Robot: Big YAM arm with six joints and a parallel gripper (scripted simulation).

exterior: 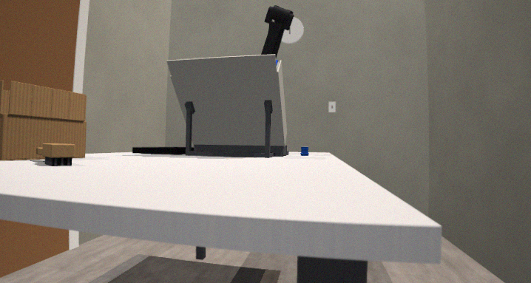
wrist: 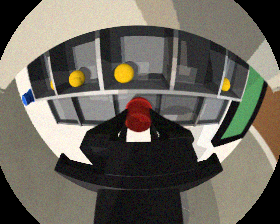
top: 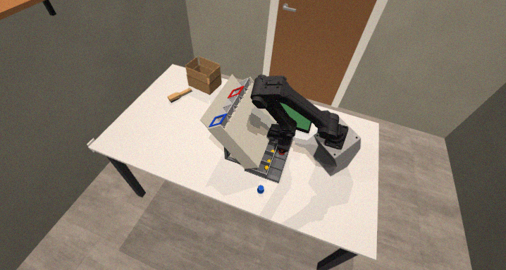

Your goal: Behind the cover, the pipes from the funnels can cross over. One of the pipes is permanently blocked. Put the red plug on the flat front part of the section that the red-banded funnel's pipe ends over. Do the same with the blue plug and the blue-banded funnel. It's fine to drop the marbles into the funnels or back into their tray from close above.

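Note:
My gripper [top: 282, 149] [wrist: 138, 112] is shut on the red plug [top: 282, 151] [wrist: 139, 113]. It holds the plug low over the flat front part of the dark sectioned tray [top: 278, 170] [wrist: 180, 106], in front of a section with a yellow marble [top: 272, 150] [wrist: 124, 72] in it. Other marbles [top: 268, 160] [wrist: 76, 79] lie in neighbouring sections. The blue plug [top: 261, 188] [exterior: 304, 151] [wrist: 27, 98] stands on the table [top: 158, 141] in front of the tray. The slanted cover [top: 244, 134] [exterior: 230, 103] carries the red-banded funnel [top: 235, 91] and the blue-banded funnel [top: 217, 120] at its top. In the exterior view the cover hides the gripper.
A cardboard box [top: 203, 74] [exterior: 41, 117] and a wooden brush [top: 179, 94] [exterior: 55, 150] sit at the far left corner. A green tray [top: 297, 118] [wrist: 243, 112] lies beside the arm's grey base [top: 335, 151].

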